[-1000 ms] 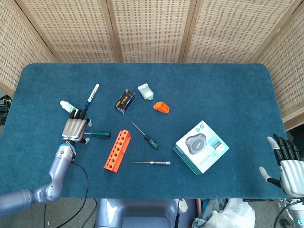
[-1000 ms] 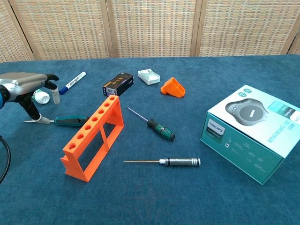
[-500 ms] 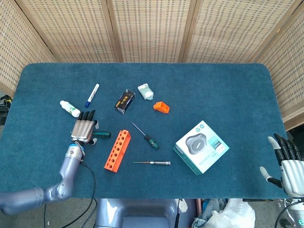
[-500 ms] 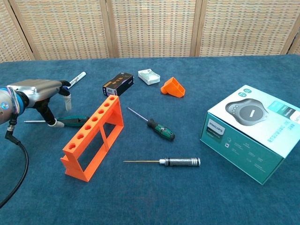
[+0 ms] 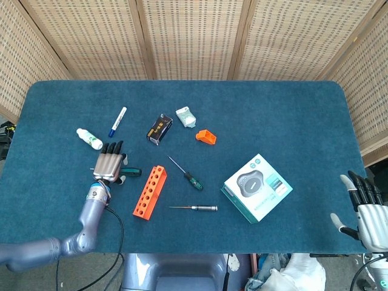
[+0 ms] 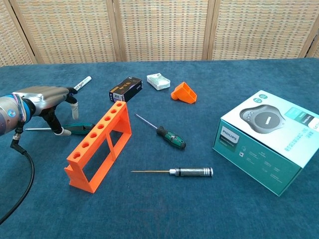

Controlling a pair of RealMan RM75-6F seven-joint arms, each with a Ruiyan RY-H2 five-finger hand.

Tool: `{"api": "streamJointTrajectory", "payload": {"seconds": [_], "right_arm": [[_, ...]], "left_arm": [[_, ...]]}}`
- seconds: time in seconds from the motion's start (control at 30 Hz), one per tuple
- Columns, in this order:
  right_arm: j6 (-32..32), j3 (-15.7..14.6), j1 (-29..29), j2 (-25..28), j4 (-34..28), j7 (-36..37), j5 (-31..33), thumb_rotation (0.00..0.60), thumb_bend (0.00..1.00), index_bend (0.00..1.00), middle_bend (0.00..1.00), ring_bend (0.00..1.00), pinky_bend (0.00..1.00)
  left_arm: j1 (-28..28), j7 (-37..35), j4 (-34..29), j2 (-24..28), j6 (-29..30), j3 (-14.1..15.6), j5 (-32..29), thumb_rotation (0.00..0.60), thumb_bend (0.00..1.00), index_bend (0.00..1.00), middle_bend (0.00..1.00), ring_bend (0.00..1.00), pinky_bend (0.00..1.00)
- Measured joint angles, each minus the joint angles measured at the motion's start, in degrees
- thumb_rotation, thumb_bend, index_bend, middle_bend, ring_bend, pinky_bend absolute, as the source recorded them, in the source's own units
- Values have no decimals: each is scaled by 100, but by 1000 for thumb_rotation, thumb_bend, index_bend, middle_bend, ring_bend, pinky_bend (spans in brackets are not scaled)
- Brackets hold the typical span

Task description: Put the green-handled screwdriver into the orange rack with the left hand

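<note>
A green-handled screwdriver [image 5: 129, 171] [image 6: 79, 128] lies flat on the blue table, just left of the orange rack [image 5: 150, 192] [image 6: 98, 147], with its thin shaft pointing left. My left hand [image 5: 109, 165] [image 6: 46, 99] hovers over the shaft end, fingers stretched out and close together, the thumb hanging down beside the shaft; it holds nothing. The rack stands upright with its row of holes empty. My right hand [image 5: 365, 208] stays at the table's near right corner, fingers spread and empty; the chest view does not show it.
A second screwdriver [image 5: 193, 180] [image 6: 171, 138] with a green-black handle lies right of the rack, a silver-handled one [image 6: 191, 172] nearer the front. Behind are a marker [image 6: 79, 83], a white tube [image 5: 89, 139], a black box [image 6: 125, 88], a white packet [image 6: 158, 80], an orange bin [image 6: 184, 92]. A Philips box [image 6: 269, 138] sits right.
My left hand has moved right and slightly nearer, from beside the white tube to above the green-handled screwdriver's shaft. The screwdriver, the rack and my right hand have not moved.
</note>
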Motion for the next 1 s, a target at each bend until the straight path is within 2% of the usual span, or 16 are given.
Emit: {"api": "streamJointTrajectory", "payload": {"seconds": [0.5, 0.8, 1.0], "right_arm": [[-8, -17, 9, -11, 4, 12, -33, 600, 258, 0, 0, 0, 0], [-2, -28, 10, -11, 0, 12, -62, 600, 258, 0, 0, 0, 0], [0, -29, 10, -11, -3, 14, -60, 600, 258, 0, 0, 0, 0]], "left_arm": [[-240, 261, 171, -242, 24, -12, -210, 600, 258, 433, 0, 0, 0], [-295, 342, 317, -365, 44, 40, -239, 600, 261, 485, 6, 0, 0], [-298, 304, 381, -431, 87, 48, -193, 600, 273, 559, 19, 0, 0]]}}
